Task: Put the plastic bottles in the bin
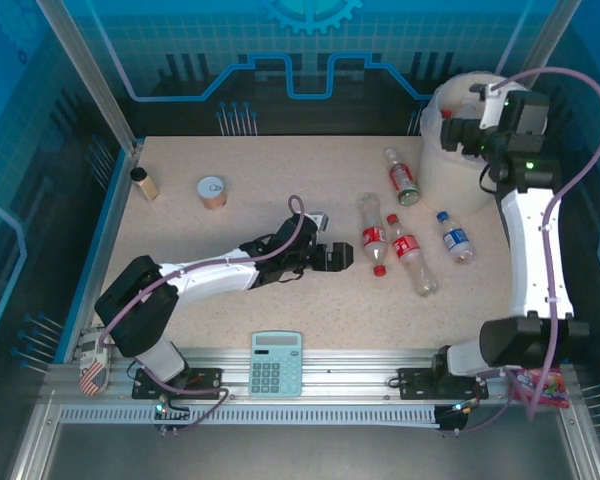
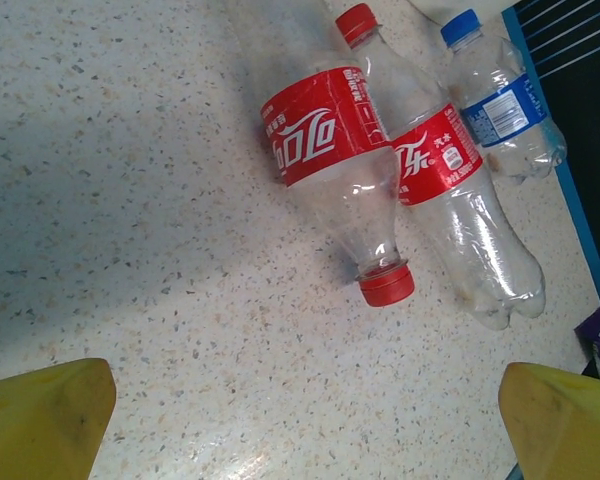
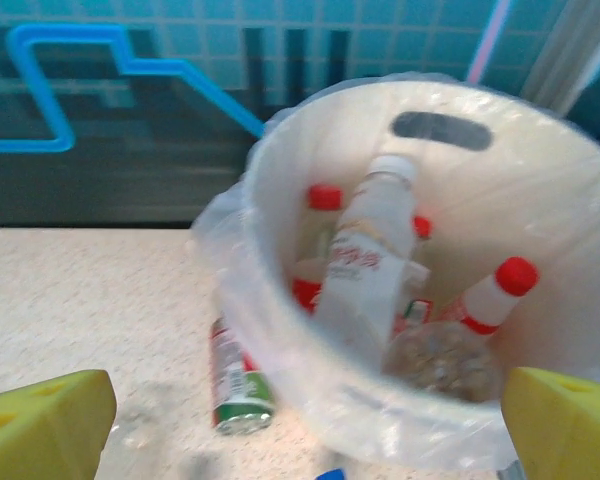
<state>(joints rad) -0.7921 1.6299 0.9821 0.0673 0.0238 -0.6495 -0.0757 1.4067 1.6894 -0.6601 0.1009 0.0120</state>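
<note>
Left gripper hangs mid-table, fingers spread wide and empty, and the nearest red-labelled bottle lies just to its right. Its long axis runs far edge to near edge, red cap toward the near side, with a second red-labelled bottle touching alongside. Right gripper, also wide open and holding nothing, hovers over the bin in the far right corner — but this pick looks like the right arm's.
</note>
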